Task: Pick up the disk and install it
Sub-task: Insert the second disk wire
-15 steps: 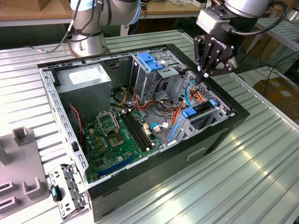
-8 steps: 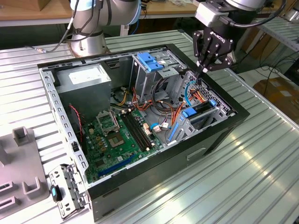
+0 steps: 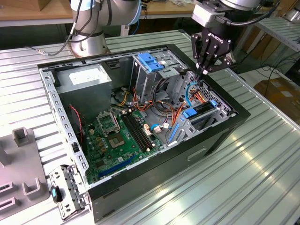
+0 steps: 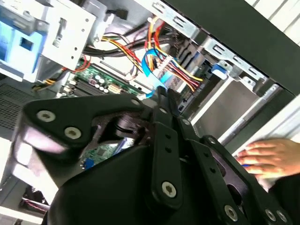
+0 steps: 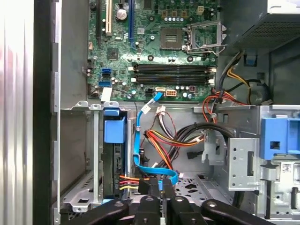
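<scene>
The disk (image 3: 200,110) stands on edge in the drive bay at the near right corner of the open computer case (image 3: 225,136), its blue side rails showing. In the first wrist view the disk (image 5: 115,161) is seen edge-on under a blue tab, with coloured wires running to its end. My gripper (image 3: 205,71) hangs just above the case's right wall, a little behind the bay. Its fingers (image 5: 154,187) are shut together with nothing between them, just over a blue ribbon cable (image 5: 140,154).
Cable bundles (image 5: 178,138) lie between the bay and the motherboard (image 3: 119,136). A grey power-supply box (image 3: 89,77) fills the back corner, and a blue latch plate on a metal cage (image 3: 152,63) stands behind. A person's hand (image 4: 265,154) rests outside the case wall. A loose metal bracket (image 3: 65,187) lies outside the case.
</scene>
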Tool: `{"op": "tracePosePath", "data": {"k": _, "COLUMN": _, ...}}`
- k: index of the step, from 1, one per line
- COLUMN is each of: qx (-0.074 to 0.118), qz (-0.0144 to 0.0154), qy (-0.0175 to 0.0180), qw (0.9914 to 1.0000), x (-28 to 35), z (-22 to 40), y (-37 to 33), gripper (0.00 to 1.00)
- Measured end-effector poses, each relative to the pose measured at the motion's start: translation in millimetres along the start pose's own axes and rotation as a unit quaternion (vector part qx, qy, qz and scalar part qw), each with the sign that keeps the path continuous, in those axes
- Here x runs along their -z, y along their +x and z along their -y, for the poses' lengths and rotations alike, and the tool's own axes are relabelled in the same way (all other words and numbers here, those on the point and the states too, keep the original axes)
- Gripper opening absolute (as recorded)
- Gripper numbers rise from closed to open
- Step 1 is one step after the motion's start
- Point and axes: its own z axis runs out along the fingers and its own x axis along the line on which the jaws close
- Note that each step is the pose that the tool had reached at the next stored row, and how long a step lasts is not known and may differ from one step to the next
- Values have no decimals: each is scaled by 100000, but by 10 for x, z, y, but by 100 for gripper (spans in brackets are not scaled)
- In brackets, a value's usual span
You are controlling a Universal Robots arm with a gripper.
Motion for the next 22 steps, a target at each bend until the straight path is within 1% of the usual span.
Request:
{"op": "tracePosePath", "data": {"k": 1, "qx": 0, "qz": -402, "qy": -8, "qw": 99999, "x": -5, "z": 0, "y": -1, "gripper": 24}}
{"op": "tracePosePath", "data": {"k": 2, "qx": 0, "qz": -843, "qy": -12, "qw": 99996, "x": -11, "z": 0, "y": -3, "gripper": 24}}
{"op": "tracePosePath", "data": {"k": 3, "qx": 1, "qz": -1221, "qy": -16, "qw": 99993, "x": -14, "z": 0, "y": -6, "gripper": 30}}
{"op": "tracePosePath", "data": {"k": 4, "qx": 0, "qz": -1761, "qy": -24, "qw": 99984, "x": -16, "z": 0, "y": -10, "gripper": 30}}
{"op": "tracePosePath", "data": {"k": 5, "qx": 7, "qz": -2003, "qy": -28, "qw": 99980, "x": -17, "z": 0, "y": -12, "gripper": 30}}
{"op": "tracePosePath", "data": {"k": 8, "qx": 1, "qz": -2007, "qy": -38, "qw": 99980, "x": 13, "z": 0, "y": -11, "gripper": 30}}
{"op": "tracePosePath", "data": {"k": 10, "qx": 3, "qz": -2000, "qy": -39, "qw": 99980, "x": 13, "z": 0, "y": -11, "gripper": 30}}
{"op": "tracePosePath", "data": {"k": 13, "qx": 2, "qz": -2135, "qy": -45, "qw": 99977, "x": 13, "z": 3, "y": -22, "gripper": 30}}
{"op": "tracePosePath", "data": {"k": 14, "qx": 2, "qz": -2239, "qy": -48, "qw": 99975, "x": 8, "z": 6, "y": -27, "gripper": 30}}
{"op": "tracePosePath", "data": {"k": 15, "qx": 9, "qz": -2428, "qy": -53, "qw": 99970, "x": -5, "z": 11, "y": -33, "gripper": 30}}
{"op": "tracePosePath", "data": {"k": 19, "qx": 6, "qz": -2901, "qy": -60, "qw": 99958, "x": -64, "z": 24, "y": -45, "gripper": 30}}
{"op": "tracePosePath", "data": {"k": 21, "qx": 5, "qz": -3345, "qy": -68, "qw": 99944, "x": -114, "z": 35, "y": -54, "gripper": 30}}
{"op": "tracePosePath", "data": {"k": 22, "qx": 4, "qz": -3545, "qy": -73, "qw": 99937, "x": -129, "z": 39, "y": -56, "gripper": 29}}
